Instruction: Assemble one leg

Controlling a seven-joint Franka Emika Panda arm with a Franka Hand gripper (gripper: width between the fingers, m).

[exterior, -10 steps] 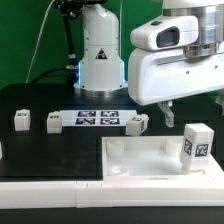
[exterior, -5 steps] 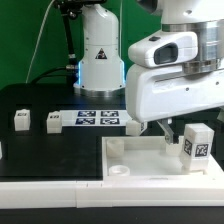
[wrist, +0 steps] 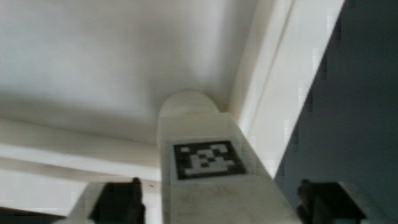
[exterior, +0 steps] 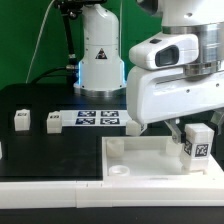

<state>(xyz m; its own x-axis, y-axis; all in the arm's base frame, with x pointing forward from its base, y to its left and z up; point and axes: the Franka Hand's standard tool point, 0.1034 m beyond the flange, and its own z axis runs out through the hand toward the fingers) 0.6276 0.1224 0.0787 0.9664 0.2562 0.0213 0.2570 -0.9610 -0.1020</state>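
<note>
We see the tool (wrist: pixel 224 205) standing open. Its two dark fingers (wrist: pixel 121 203) sit one on each side of the leg (wrist: pixel 210 150), set slightly wider apart than the leg. A thin gap shows on each side, so it holds nothing, and we see no contact.

In the exterior view the leg (exterior: pixel 198 143) stands upright at the right of the frame, on the large white tray (exterior: pixel 140 165) that fills the lower right. The bulky white hand above leaves the leg's top in view. We cannot tell whether the foot sits in a socket.

The leg carries a square black-and-white marker tag (wrist: pixel 210 159) on the face turned to the wrist camera. The tag is a block pattern with no letters we can read.

On the black tabletop (exterior: pixel 40 150), the marker board (exterior: pixel 98 119) lies at mid-frame with two rows of similar tags. Small white blocks (exterior: pixel 21 118) stand to its left and just off its right end.

The white robot base (exterior: pixel 112 75) at the top centre bears a triangular warning sign (exterior: pixel 101 56), and the symbol in it is too small to make out.
</note>
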